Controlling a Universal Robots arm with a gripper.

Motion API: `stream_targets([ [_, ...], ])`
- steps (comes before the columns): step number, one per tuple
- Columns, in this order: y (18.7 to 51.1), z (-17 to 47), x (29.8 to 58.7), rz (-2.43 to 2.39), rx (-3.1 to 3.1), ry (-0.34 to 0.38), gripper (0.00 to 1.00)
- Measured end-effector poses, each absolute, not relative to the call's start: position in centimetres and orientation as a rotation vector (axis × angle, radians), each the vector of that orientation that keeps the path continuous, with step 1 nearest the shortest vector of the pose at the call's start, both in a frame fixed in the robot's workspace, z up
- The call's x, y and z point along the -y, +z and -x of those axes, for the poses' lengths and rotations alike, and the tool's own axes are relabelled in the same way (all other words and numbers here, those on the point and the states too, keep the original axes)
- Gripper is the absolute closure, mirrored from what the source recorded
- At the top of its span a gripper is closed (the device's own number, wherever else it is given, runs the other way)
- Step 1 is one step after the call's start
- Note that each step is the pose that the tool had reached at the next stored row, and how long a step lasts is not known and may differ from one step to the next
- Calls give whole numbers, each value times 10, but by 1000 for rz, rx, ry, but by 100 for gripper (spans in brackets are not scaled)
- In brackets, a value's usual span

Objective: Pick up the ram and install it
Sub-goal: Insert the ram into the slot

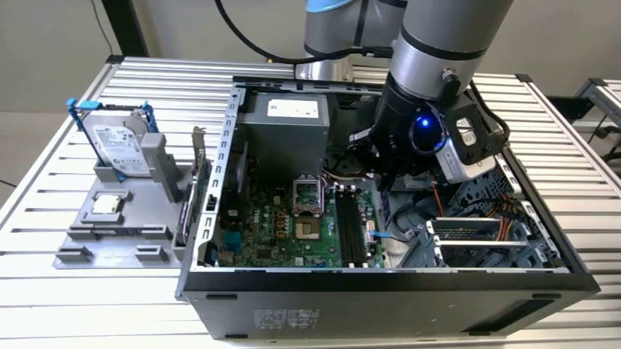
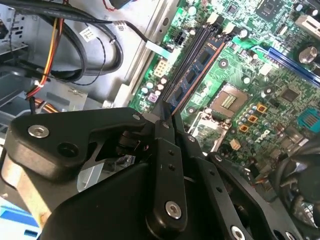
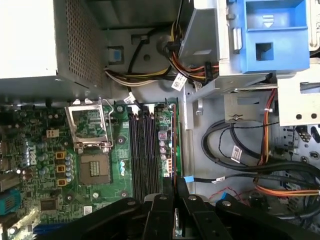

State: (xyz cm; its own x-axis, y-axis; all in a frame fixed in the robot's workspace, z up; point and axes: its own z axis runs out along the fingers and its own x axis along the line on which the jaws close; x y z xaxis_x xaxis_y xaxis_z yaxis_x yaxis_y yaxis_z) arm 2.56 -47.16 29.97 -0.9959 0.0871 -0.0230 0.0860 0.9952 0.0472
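Narrowly parted jaws pinch ram (image 2: 200,65) near its middle, along motherboard slots (image 3: 144,150)

You see the claw (image 2: 167,117) in matt black, plastic-looking, with shiny metal screws; the ram (image 2: 199,65) it pinches is a smooth, bluish board. The motherboard (image 1: 262,225) gleams glossy green; the bench (image 1: 572,153) is ribbed bare metal.

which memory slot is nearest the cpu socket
The black slot at the exterior view's left end of the row, beside the cpu socket; the rest lie further off.
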Motion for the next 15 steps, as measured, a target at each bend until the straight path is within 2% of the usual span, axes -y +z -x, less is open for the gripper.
stream_targets([
  [15, 279, -26, 471, -118, -3114, 70, 100],
])
